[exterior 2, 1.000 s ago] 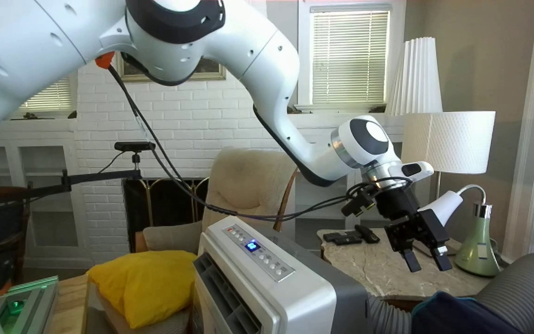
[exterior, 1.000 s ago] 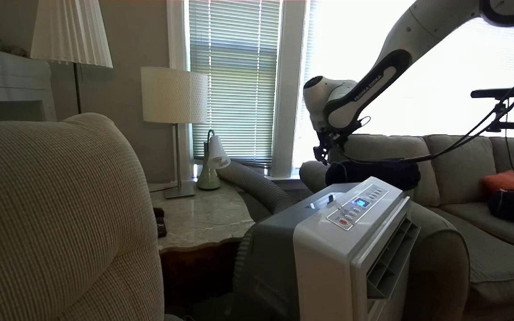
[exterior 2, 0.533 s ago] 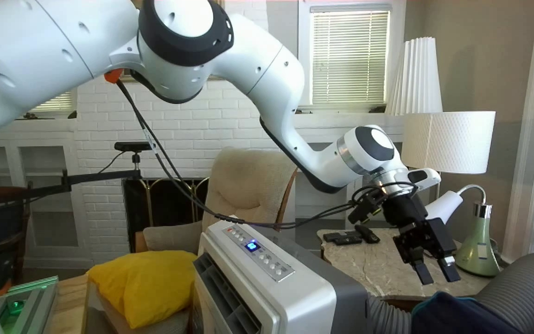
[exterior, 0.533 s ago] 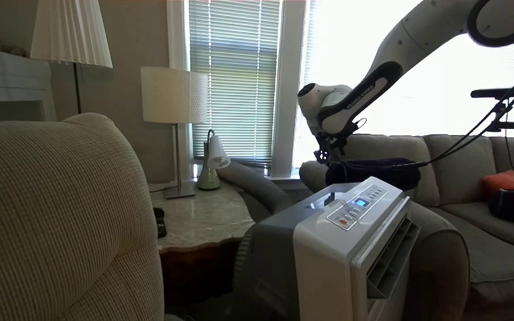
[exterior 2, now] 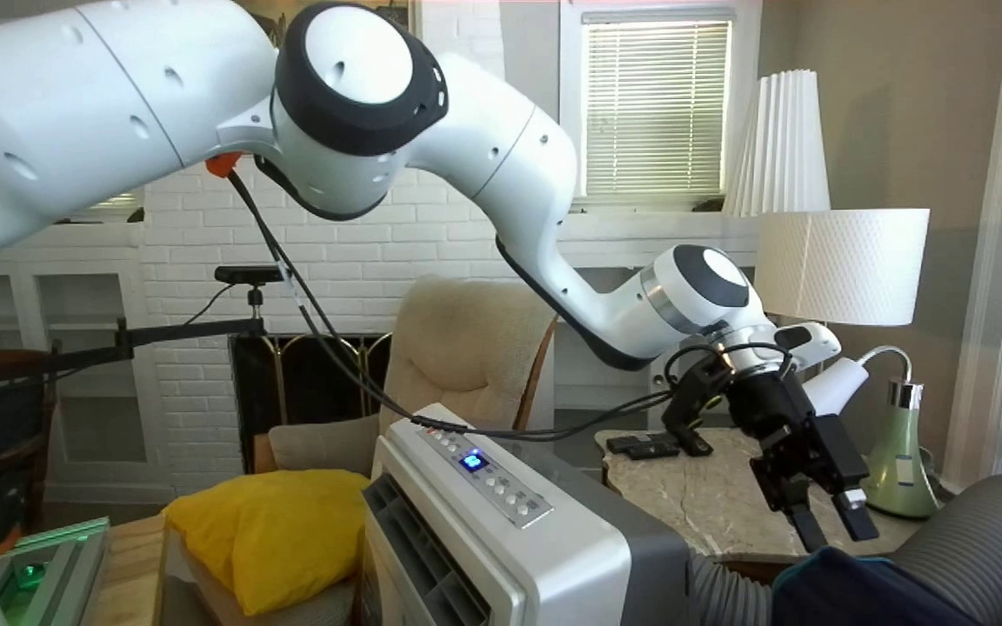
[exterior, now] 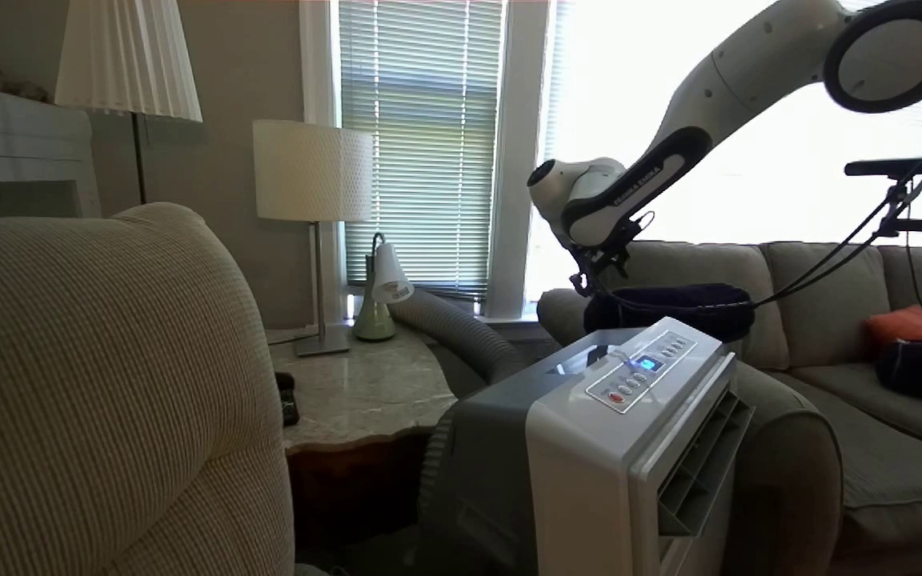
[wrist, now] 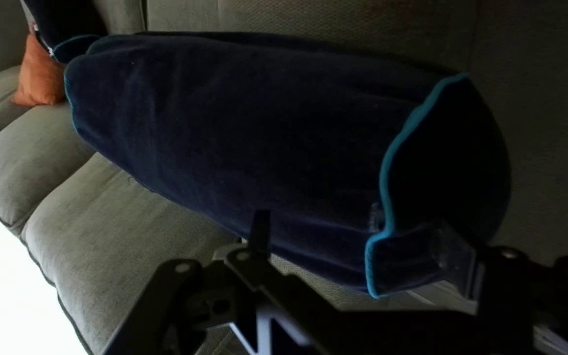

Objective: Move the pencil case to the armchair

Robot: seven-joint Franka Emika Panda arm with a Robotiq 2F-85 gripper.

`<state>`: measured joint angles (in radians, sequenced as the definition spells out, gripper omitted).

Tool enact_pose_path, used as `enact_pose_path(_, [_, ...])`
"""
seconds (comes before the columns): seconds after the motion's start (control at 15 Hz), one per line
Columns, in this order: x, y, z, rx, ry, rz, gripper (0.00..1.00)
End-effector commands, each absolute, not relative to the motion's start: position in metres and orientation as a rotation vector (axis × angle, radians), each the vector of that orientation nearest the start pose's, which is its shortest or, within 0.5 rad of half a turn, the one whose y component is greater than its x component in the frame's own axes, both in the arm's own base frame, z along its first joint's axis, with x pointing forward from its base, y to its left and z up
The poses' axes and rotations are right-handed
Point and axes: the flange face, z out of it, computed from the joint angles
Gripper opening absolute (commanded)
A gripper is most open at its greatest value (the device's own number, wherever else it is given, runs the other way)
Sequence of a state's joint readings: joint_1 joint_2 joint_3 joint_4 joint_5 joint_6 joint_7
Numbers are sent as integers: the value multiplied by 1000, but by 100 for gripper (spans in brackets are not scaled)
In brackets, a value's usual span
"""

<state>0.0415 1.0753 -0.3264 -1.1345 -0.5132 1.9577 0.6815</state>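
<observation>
The pencil case [wrist: 244,133], a plump dark navy pouch with teal edging, lies on the grey-olive sofa. It shows in both exterior views as a dark bundle [exterior: 677,308] and as a partly cut-off pouch [exterior 2: 858,591]. My gripper [wrist: 353,219] stands open at the case's teal-edged end, one finger on each side of that corner in the wrist view. Whether the fingers touch the fabric I cannot tell. In an exterior view the gripper [exterior 2: 838,540] hangs just above the pouch, pointing down. The armchair [exterior: 101,384] is beige and ribbed; its high back [exterior 2: 466,348] also appears by the fireplace.
A portable air conditioner [exterior 2: 501,522] with a thick grey hose [exterior 2: 979,539] stands between the armchair and the sofa [exterior: 893,432]. A marble-topped table [exterior: 373,392] carries lamps and remotes. Another dark pouch [exterior: 921,368] and an orange cushion [wrist: 41,74] lie farther along the sofa.
My arm has moved sideways, bringing the gripper closer to the pencil case. The fingers stand slightly nearer each other than a second ago. The case has stayed put.
</observation>
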Motion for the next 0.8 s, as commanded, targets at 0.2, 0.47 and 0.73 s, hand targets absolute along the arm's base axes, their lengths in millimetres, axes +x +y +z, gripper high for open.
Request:
enact_pose_path(0.2, [735, -173, 148, 2237, -695, -96, 83])
enact_pose_path(0.47, [735, -176, 142, 2230, -694, -113, 71])
enact_pose_path(0.73, [736, -179, 141, 2224, -697, -122, 42])
